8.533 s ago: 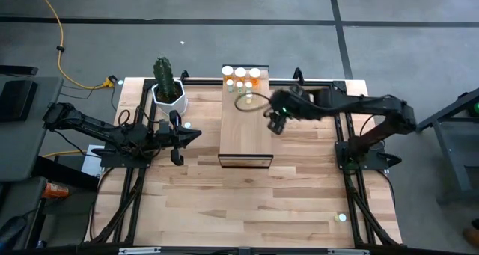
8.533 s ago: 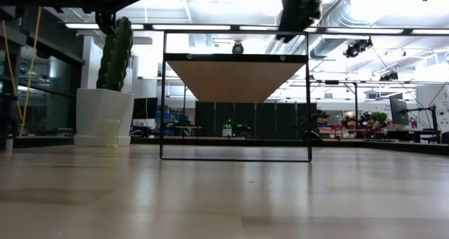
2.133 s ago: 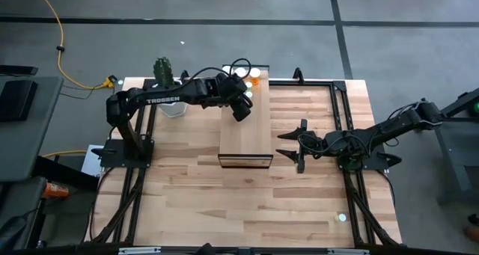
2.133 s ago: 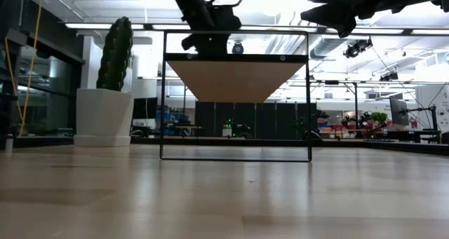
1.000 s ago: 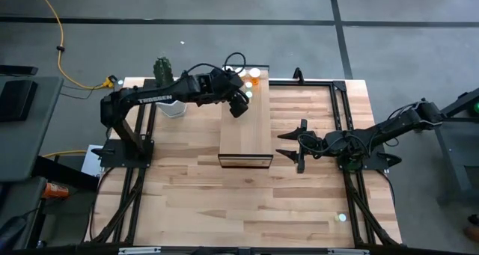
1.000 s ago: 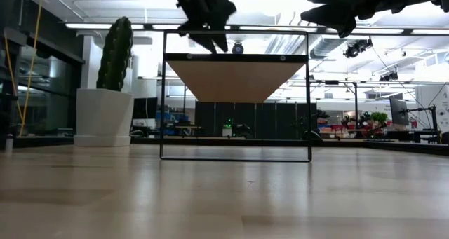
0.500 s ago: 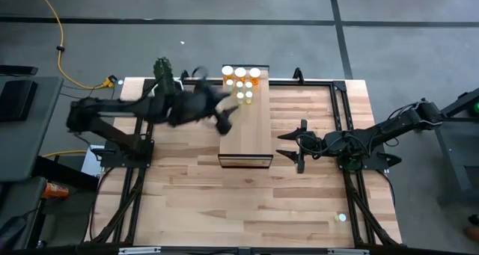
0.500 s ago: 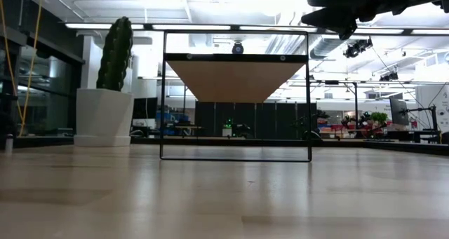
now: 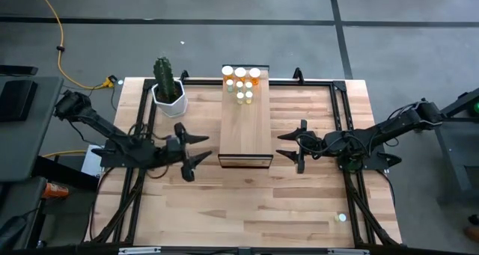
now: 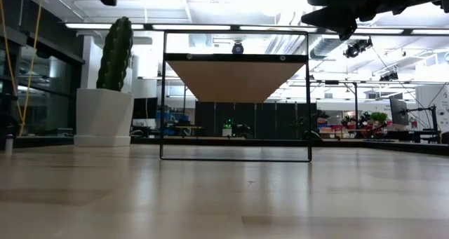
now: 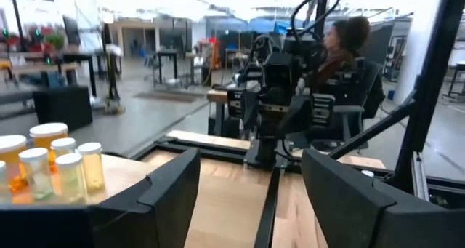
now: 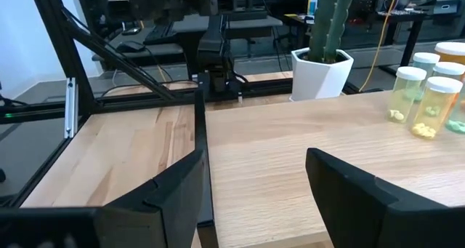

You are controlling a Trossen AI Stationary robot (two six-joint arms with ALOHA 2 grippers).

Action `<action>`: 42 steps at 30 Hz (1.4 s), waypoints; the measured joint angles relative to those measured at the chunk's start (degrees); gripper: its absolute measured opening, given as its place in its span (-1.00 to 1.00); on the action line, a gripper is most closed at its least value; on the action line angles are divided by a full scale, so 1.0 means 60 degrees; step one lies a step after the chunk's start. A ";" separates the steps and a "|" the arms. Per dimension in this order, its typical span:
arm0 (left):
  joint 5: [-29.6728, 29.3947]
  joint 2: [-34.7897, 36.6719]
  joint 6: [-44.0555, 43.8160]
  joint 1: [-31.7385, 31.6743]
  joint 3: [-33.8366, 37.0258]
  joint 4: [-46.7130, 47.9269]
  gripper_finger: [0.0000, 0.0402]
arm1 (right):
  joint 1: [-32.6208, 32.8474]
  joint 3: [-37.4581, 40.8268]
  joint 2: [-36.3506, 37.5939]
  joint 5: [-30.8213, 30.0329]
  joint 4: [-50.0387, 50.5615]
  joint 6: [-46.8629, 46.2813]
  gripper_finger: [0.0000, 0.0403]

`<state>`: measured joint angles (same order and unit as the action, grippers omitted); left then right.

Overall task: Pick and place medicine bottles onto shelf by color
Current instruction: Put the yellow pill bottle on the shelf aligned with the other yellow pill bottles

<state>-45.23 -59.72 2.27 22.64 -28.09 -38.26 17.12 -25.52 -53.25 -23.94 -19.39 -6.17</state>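
Several medicine bottles (image 9: 241, 83) with white caps stand upright in a cluster on the far end of the shelf (image 9: 245, 128). The orange ones are in the far row and the smaller pale green ones just in front of them. In the left wrist view the bottles (image 11: 51, 168) show on the shelf top (image 11: 138, 179). My left gripper (image 9: 203, 147) hovers open just left of the shelf's near end, pointing at it. My right gripper (image 9: 280, 145) hovers open just right of the shelf, facing it. Neither has anything between its fingers.
A cactus in a white pot (image 9: 168, 90) stands on the table, left of the shelf's far end. Black frame rails (image 9: 337, 113) run along both sides of the table. Bare wooden tabletop (image 9: 247, 203) lies near of the shelf. A person (image 11: 349, 37) sits beyond the table.
My left gripper has drawn back from over the bottles at the shelf's far end, toward the table's left and near edges. It now hovers beside the shelf's near left side. The bottles stay standing where they were.
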 joint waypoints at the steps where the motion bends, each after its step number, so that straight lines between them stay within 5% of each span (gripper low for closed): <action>1: -0.0111 0.0024 0.0247 0.0097 0.0188 -0.0362 0.14 | 0.0000 0.0000 0.0000 -0.0001 -0.0006 0.0005 0.15; 27: -0.0070 0.0320 0.0406 0.0169 0.0280 -0.0021 0.14 | 0.0051 0.0000 0.0002 -0.0344 -0.0733 0.0612 0.15; 30: -0.0067 0.0320 0.0407 0.0169 0.0280 -0.0021 0.14 | 0.0051 -0.0183 0.0003 -0.0365 -0.1053 -0.0221 0.15; 32: -0.0067 0.0320 0.0407 0.0169 0.0280 -0.0021 0.14 | 0.0052 -0.1030 0.0008 -0.0337 0.0358 -0.1793 0.15; 36: -0.0067 0.0320 0.0410 0.0169 0.0280 -0.0021 0.14 | 0.0458 -0.3958 -0.0518 0.0561 0.6958 -0.5072 0.15; 39: -0.0067 0.0320 0.0410 0.0169 0.0280 -0.0021 0.14 | 0.1329 -0.5759 -0.1600 0.1001 1.1686 -0.7907 0.15; 42: -0.0067 0.0316 0.0410 0.0169 0.0280 -0.0021 0.14 | 0.2471 -0.6830 -0.2764 0.2228 1.4581 -1.0532 0.15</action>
<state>-45.63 -57.82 4.73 23.66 -26.41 -38.39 31.95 -66.50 -69.84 -10.57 68.10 -69.37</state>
